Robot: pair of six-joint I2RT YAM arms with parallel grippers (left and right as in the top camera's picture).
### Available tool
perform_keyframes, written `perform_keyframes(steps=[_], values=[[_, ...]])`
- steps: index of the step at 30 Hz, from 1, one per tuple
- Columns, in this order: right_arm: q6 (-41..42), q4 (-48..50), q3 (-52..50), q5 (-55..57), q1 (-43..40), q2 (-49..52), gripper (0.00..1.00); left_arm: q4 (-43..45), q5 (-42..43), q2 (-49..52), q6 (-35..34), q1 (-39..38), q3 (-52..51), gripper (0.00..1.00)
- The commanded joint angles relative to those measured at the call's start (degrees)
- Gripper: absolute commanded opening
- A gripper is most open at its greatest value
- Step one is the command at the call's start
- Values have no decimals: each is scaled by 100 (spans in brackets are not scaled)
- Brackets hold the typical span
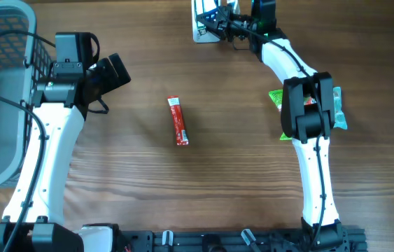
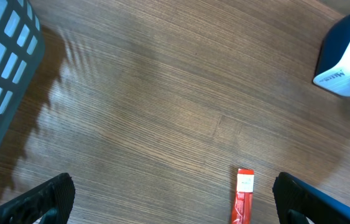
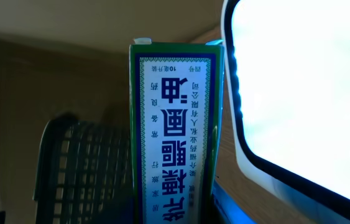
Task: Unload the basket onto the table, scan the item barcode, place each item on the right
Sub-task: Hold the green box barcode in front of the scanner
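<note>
- Right gripper (image 1: pixel 215 24) is reaching to the far edge of the brown wooden table (image 1: pixel 238 175), right at the white barcode scanner with a glowing window (image 1: pixel 199 31)
- Right gripper is clamping a tall green and blue cardboard box with Chinese print (image 3: pixel 175 137); the jaws are set narrow around it, and the fingers themselves are at the bottom of the wrist view
- Box is standing upright in the right wrist view, just left of the scanner's bright window (image 3: pixel 299 93), printed face towards the camera, text upside down
- I cannot tell whether the box is touching the scanner
- No barcode is showing on the visible face
- Left gripper (image 1: pixel 113 72) is hanging well left of the scanner, jaws spread wide, holding nothing
- In the left wrist view both dark fingers (image 2: pixel 44 199) are sitting at the bottom corners, with the red sachet on the table between them
- Red foil sachet (image 1: pixel 178 120) is lying flat on the table, nearer the robot than the scanner and slightly left of it, touched by neither gripper
- Grey plastic mesh basket (image 1: pixel 1 42) is sitting far left of the scanner, at the table edge behind the left arm
- Green plastic packets (image 1: pixel 275 98) are lying to the scanner's right and nearer the robot, partly hidden under the right arm
</note>
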Motion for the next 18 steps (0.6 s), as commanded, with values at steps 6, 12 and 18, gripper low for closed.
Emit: perform_keyframes(steps=[6,12,18], values=[[-160,-83,87,98,-22,55,23,7,-74,26,68,33,37,100],[-162,-186,87,72,-50,-212,20,7,-74,26,70,33,37,100],[-852,-970,87,168,-52,-1110,21,7,-74,26,68,33,35,100]])
